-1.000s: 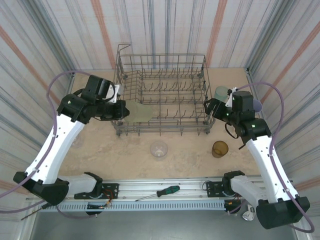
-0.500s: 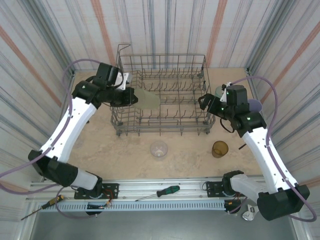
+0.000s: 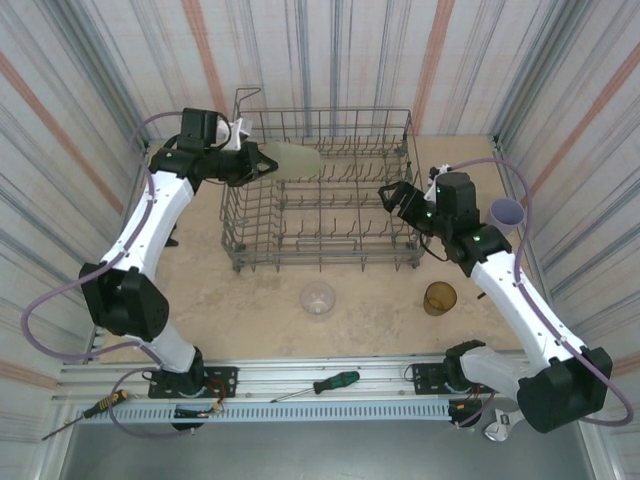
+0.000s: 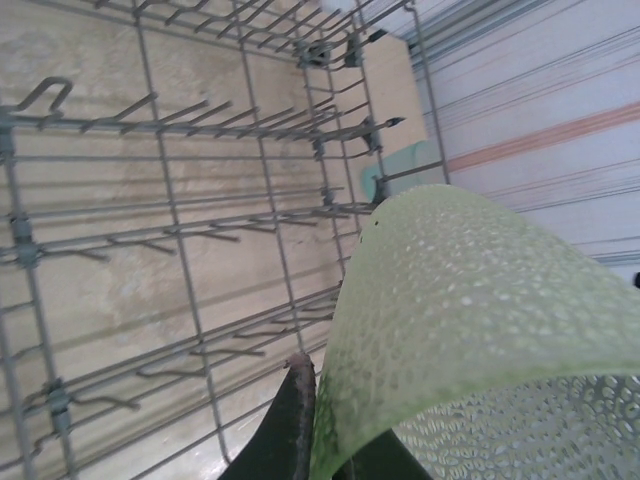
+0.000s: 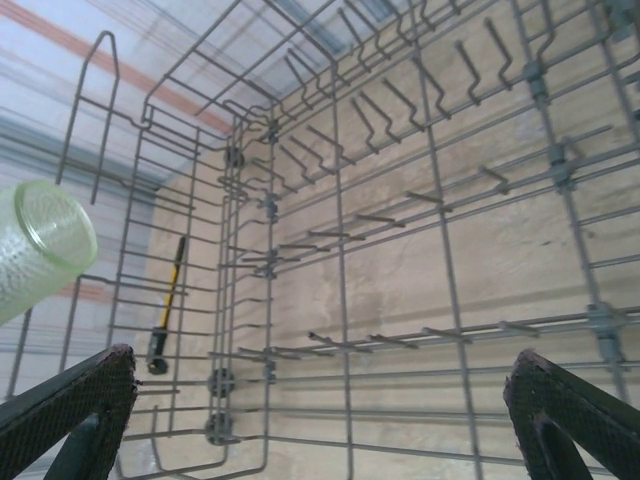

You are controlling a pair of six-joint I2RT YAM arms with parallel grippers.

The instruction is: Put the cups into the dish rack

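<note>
The dish rack (image 3: 325, 262) stands in the same place at the far middle of the table, and no cup is set in it yet. The big change is at the left gripper (image 3: 262, 163). One second ago it was outside the left wall of the rack; now it has moved level to the far-left corner, above the rim. Its fingers (image 4: 295, 420) are clamped on the wall of the pale yellow-green cup (image 3: 295, 160), which lies on its side in the air over the rear tines, not touching them. I judge that the carrying is nearly done and that turning and lowering the cup between the tines remains. The right gripper (image 3: 392, 196) has also come from beside the right wall to over it, with its jaws wide apart and nothing between them; it seems to be waiting or ready to help. The other cups wait outside the rack: the clear cup (image 3: 318, 298) in front of it, the amber-brown cup (image 3: 439, 297) near the front right, and the lavender cup (image 3: 506, 212) at the right edge. A green-handled screwdriver (image 3: 325, 384) lies on the rail by the arm bases. I can read no brand, label or writing on any object.
</note>
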